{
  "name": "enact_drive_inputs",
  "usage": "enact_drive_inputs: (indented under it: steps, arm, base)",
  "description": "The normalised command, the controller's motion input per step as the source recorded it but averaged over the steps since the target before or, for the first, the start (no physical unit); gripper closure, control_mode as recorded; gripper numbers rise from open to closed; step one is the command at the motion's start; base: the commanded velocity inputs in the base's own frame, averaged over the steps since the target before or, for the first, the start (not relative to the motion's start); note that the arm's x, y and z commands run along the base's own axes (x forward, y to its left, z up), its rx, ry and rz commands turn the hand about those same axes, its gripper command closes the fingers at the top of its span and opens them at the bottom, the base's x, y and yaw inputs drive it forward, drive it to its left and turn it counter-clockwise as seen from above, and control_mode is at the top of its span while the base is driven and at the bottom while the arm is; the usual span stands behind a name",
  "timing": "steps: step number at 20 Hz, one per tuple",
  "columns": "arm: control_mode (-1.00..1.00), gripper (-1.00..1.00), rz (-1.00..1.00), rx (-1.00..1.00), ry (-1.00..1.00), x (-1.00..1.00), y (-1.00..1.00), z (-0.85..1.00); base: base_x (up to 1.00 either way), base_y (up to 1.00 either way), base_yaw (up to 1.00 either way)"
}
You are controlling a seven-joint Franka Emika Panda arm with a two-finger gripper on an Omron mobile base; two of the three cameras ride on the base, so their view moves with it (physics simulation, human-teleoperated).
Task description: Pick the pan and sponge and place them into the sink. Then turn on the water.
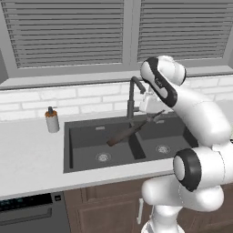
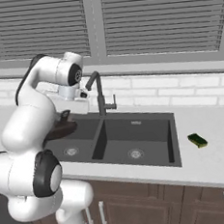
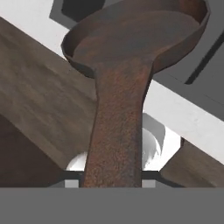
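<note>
My gripper (image 1: 156, 116) is shut on the long handle of the dark-brown pan (image 1: 122, 135), which hangs tilted above the black double-basin sink (image 1: 82, 152), near the divider and over the left basin. In the right base view the pan (image 2: 61, 129) shows beside the arm, just below the gripper (image 2: 66, 116), above the sink (image 2: 140, 133). Seen from the hand, the pan (image 3: 131, 39) stretches away from the gripper (image 3: 111, 180), its handle running between the jaws. The green sponge (image 2: 197, 140) lies flat on the counter to the right of the sink, far from the gripper.
A dark faucet (image 1: 132, 98) rises behind the sink's middle, close to the hand; it appears as the faucet (image 2: 99, 93) from the right. A soap bottle (image 1: 52, 120) stands on the counter left of the sink. Shuttered windows line the back wall.
</note>
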Motion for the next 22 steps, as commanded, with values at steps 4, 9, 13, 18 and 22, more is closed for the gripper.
enact_drive_inputs:
  steps: [4,9,13,18,22]
  arm:
    - [-1.00,1.00,0.34,0.19,0.00,-0.08,-0.91,0.36]
    - [-1.00,1.00,0.38,0.21,-0.01,-0.05,-0.90,0.26]
    - [-1.00,1.00,0.43,0.22,0.01,-0.02,-0.82,0.10]
    - [-1.00,1.00,0.23,0.22,0.01,0.00,-0.82,0.00]
    - [-1.00,1.00,0.08,0.10,0.00,0.00,-0.63,-0.02]
  base:
    - [0.00,0.00,0.00]
    - [0.00,0.00,0.00]
    - [0.00,0.00,0.00]
    - [0.00,0.00,0.00]
    - [0.00,0.00,0.00]
